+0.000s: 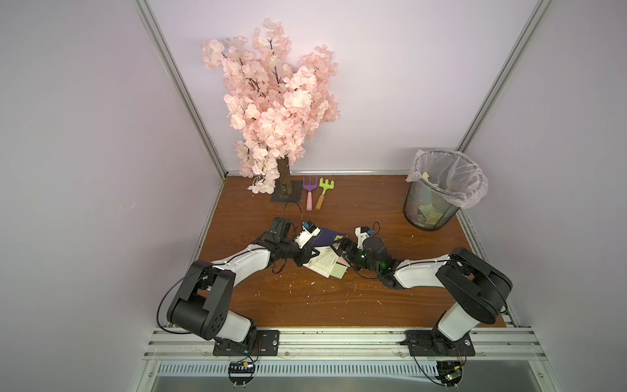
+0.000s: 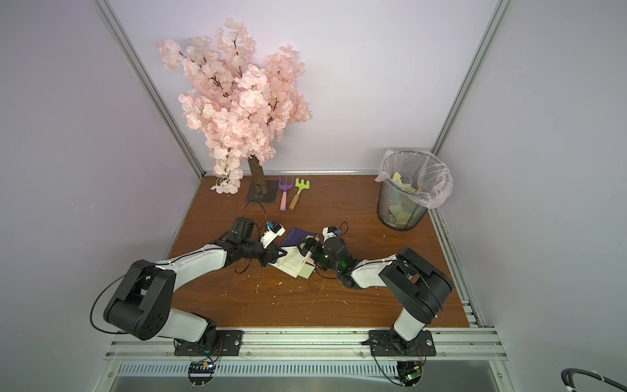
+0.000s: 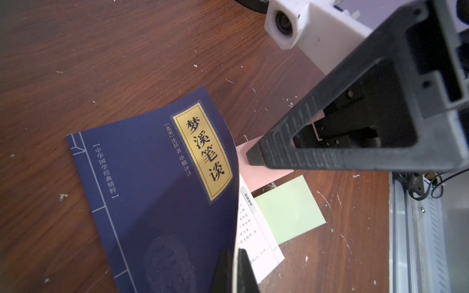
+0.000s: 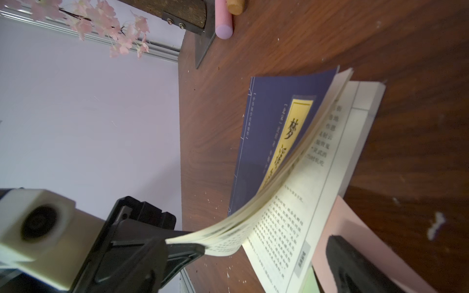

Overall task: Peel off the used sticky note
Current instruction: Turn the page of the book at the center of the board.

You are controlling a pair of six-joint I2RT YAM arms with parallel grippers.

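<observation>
On the wooden table (image 1: 305, 305) lay a blue-covered book (image 3: 152, 203), its front cover and a sheaf of pages lifted and clamped in the left gripper (image 3: 232, 271). The right gripper (image 1: 339, 251) stood spread, gripping nothing, one finger (image 3: 256, 156) poised at the pink sticky note (image 3: 261, 177), which jutted from under the book's open page, just beside a green sticky note (image 3: 289, 208).

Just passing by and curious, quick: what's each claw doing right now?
Left gripper: shut on the book's lifted front pages.
Right gripper: open, holding nothing, over the pink sticky note.
</observation>
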